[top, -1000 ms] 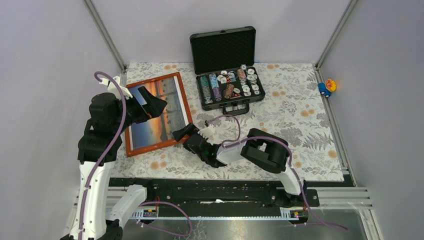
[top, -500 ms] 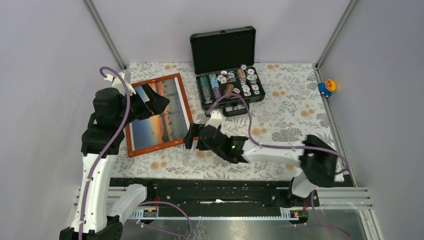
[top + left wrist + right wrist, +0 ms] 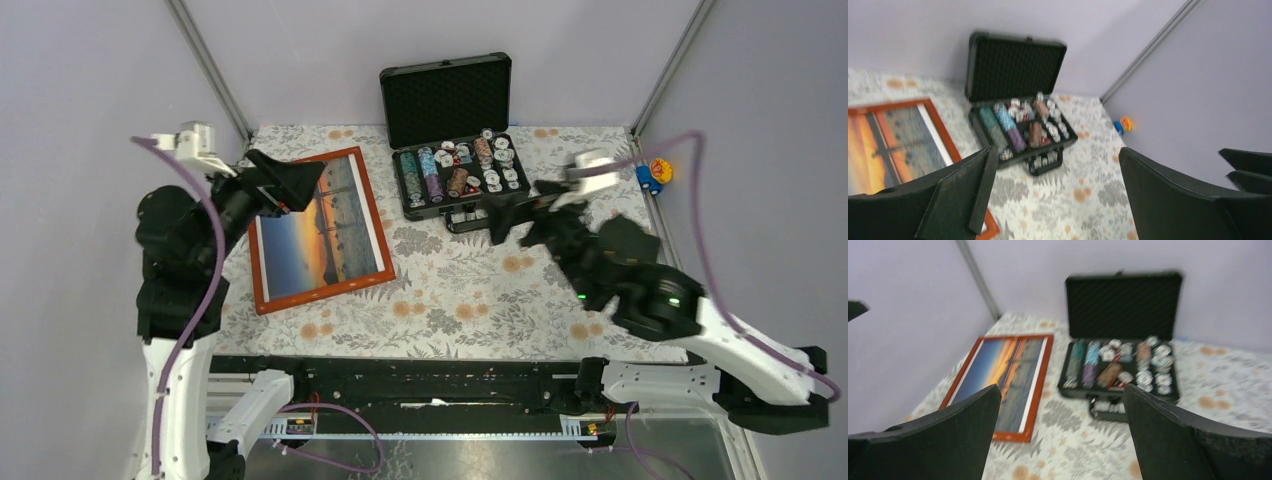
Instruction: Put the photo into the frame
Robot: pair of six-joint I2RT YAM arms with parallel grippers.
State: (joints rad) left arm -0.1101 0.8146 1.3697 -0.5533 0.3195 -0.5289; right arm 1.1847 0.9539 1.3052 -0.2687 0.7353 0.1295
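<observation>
The orange-brown frame (image 3: 322, 291) lies flat on the left of the table, and the sunset photo (image 3: 320, 245) lies inside its border. My left gripper (image 3: 305, 185) hangs open above the frame's far left corner, touching nothing. Raised over the middle right of the table, my right gripper (image 3: 497, 218) is open and empty near the chip case's front. In the left wrist view the frame (image 3: 940, 127) and photo (image 3: 883, 150) show left of the open gripper (image 3: 1055, 155). The right wrist view shows the frame (image 3: 1040, 375) and photo (image 3: 998, 365) beyond the open gripper (image 3: 1062, 390).
An open black case of chips (image 3: 455, 160) stands at the back centre, lid upright. A small blue and orange toy (image 3: 655, 172) sits by the right wall. A floral cloth (image 3: 600, 230) covers the table, with walls on three sides.
My right gripper has swung up and to the right, away from the frame's near right corner. My left gripper has lifted almost straight up. The photo and frame stay put.
</observation>
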